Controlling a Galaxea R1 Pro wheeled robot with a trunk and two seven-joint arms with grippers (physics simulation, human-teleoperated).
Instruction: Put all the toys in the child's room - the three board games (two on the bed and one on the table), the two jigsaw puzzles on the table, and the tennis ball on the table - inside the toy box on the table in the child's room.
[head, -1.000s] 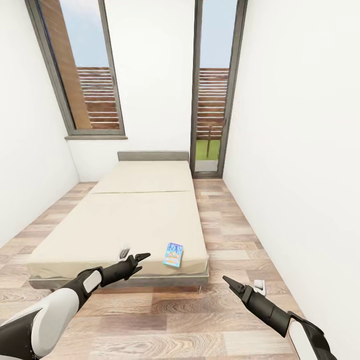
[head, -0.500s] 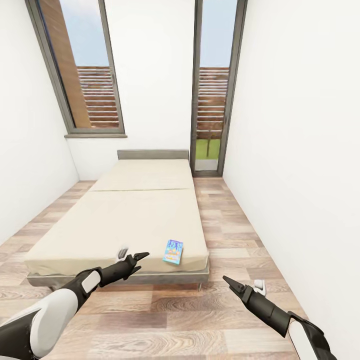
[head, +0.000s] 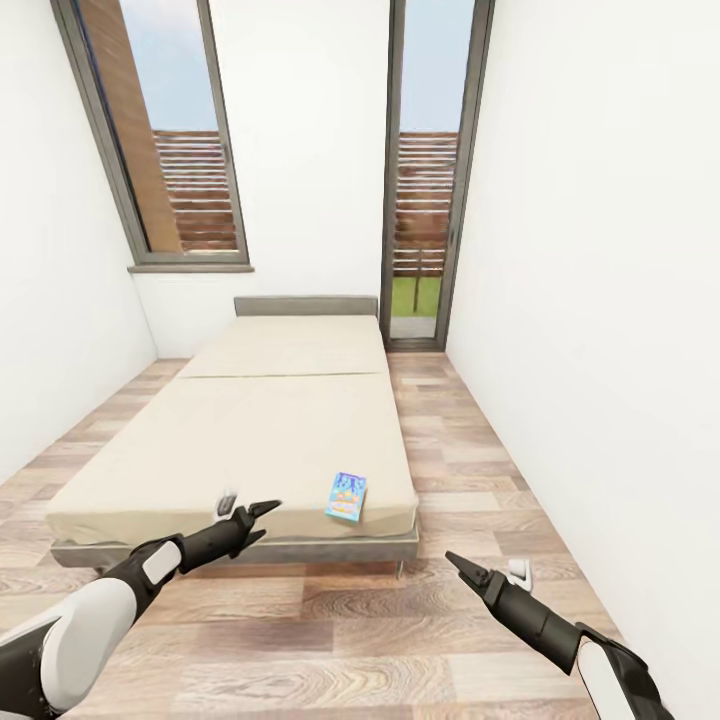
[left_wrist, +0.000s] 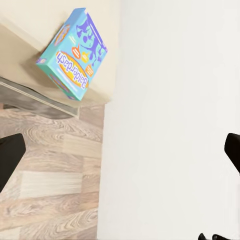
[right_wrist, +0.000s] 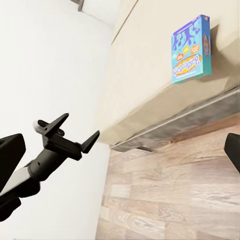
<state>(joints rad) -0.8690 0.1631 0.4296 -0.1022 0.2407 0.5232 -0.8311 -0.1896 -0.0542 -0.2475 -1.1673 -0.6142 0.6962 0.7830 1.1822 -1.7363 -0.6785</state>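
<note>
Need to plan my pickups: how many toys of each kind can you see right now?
Board games: 1, the blue board game lying near the foot corner of the bed
Jigsaw puzzles: 0
Tennis balls: 0
Total: 1

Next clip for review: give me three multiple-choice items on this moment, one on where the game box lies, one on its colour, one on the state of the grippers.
1. The flat printed game box lies:
A) near the foot-end corner of the beige bed
B) by the grey headboard
C) on the floor

2. Its main colour:
A) red
B) blue
C) black

3. The left gripper and right gripper are:
A) both gripping boxes
B) one gripping a ball
C) both open, empty

Key: 1 A, the box sits by the mattress's near right corner; 2 B, its cover is bright blue; 3 C, the fingers stand apart with nothing between them.
</note>
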